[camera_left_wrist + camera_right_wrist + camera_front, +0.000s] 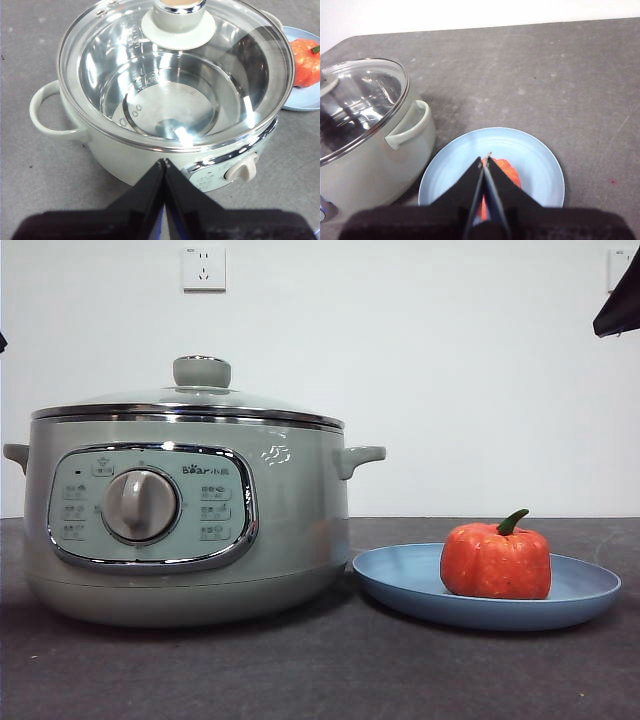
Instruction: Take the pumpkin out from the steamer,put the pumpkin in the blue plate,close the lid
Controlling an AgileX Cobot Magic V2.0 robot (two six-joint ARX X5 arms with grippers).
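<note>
Nearest, the wide shallow light-blue plate (590,592) is being shown resting on the dark grey surface (320,670), and the small orange-red toy pumpkin with a curved green stem (496,560) is sitting inside it, upright. Just beside the plate, the large sage-green electric steamer (290,520) is standing with the domed glass lid with steel rim and green knob (202,371) seated on its rim; through the glass its bowl is being seen empty. Above the plate, the right end effector (485,159) is being held with jaws pressed together, holding nothing. Over the steamer's front, the left end effector (164,162) is likewise being held closed and empty. By this showing, the task is being judged complete. The pumpkin is judged light and firm, best gripped across its ribbed sides; the lid is judged fragile, slippery glass, best taken by the knob.
</note>
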